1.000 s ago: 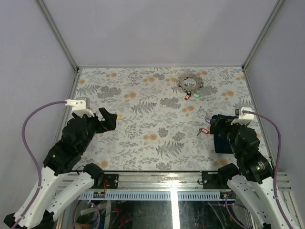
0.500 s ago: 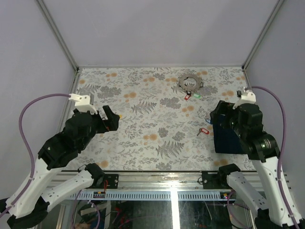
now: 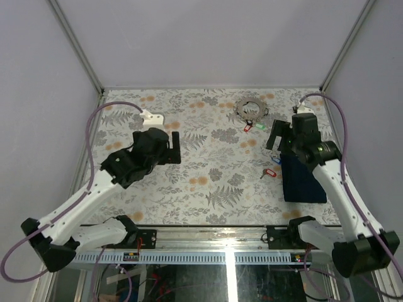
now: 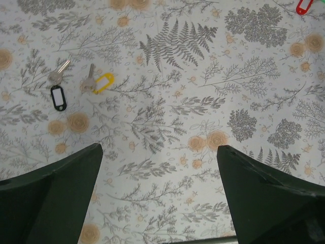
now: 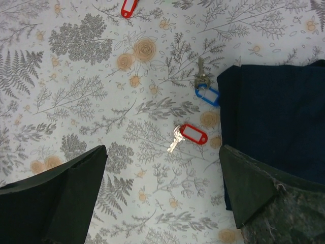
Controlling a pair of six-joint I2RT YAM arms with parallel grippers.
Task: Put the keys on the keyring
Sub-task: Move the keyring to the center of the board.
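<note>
Over the desk [image 3: 189, 126], the left pincer [image 4: 158, 150] and right pincer [image 5: 162, 150] gaped empty, keys [image 5: 189, 135] scattered beneath, keyring [image 3: 250, 109] toward the far side.

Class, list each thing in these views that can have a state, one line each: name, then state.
left gripper: open, empty
right gripper: open, empty
keyring: lying flat, ungripped
red-tag key: loose, off the ring
blue-tag key: loose, off the ring
black-tag key: loose, off the ring
yellow-tag key: loose, off the ring
dark blue cloth: lying flat

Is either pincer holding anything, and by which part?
Nothing is held. The left pincer and right pincer both hover open and empty, with keys lying loose on the table.
</note>
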